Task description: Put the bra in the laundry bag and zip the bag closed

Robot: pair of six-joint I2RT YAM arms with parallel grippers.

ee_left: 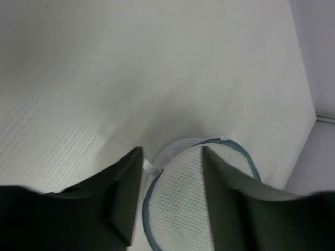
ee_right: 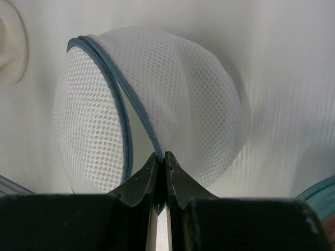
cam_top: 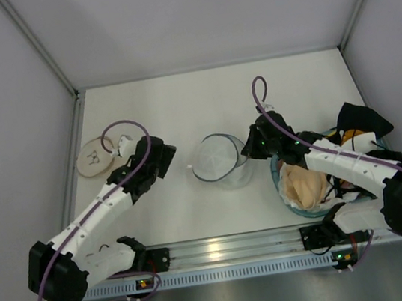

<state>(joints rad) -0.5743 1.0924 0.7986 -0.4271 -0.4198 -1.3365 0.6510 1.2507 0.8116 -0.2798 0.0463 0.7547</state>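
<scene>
Top external view: the bag (cam_top: 221, 161) sits mid-table between your two arms. Your right gripper (ee_right: 162, 156) is closed to a thin slit, its tips pinching the bag's blue zip band. Your left gripper (ee_left: 171, 157) stands open at the bag's other side, mesh showing between its fingers; you cannot tell whether they touch it. A peach garment (cam_top: 304, 184) lies in the basket (cam_top: 289, 205) under your right arm.
</scene>
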